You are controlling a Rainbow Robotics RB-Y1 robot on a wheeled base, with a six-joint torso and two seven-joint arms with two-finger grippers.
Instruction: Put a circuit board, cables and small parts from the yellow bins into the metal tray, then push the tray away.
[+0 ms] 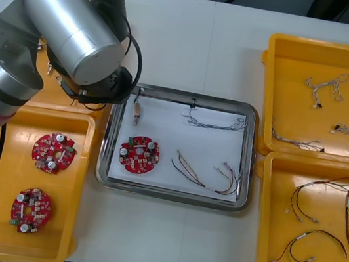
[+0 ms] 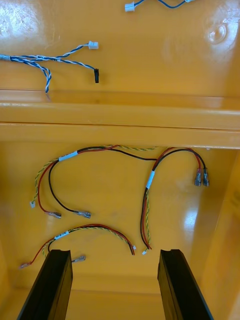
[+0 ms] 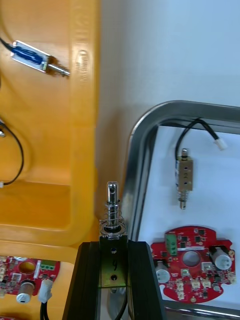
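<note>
- Front view: the left arm (image 1: 65,27) hangs over the far-left bin (image 1: 66,102), with its end right by the far-left corner of the tray (image 1: 168,194).
- The tray already has a board (image 1: 138,154), a small part (image 1: 137,113), a blue-white cable (image 1: 216,121) and a red-yellow cable (image 1: 204,174) in it.
- Three spare boards (image 1: 53,152) sit in the near-left bin (image 1: 76,188), on the arm's near side.
- Right wrist view: the right gripper (image 2: 116,280) is over the near-right bin (image 2: 205,225), fingers wide apart with nothing between them.
- A short red-yellow lead (image 2: 92,231) lies just past the fingertips, and longer red-black leads (image 2: 150,185) lie further ahead.
- Beyond the bin wall, more blue-white cables (image 2: 42,62) lie in the far-right bin (image 2: 165,55).
- Left wrist view: the left gripper (image 3: 114,250) is clamped on a held part (image 3: 112,212), which lies level and pokes out past the fingertips.
- It's over the strip between the bin rim and the tray rim. The part and board in the tray lie just off to one side of the fingers.
- A blue part (image 3: 32,56) lies far ahead on the other side, in the bin.
</note>
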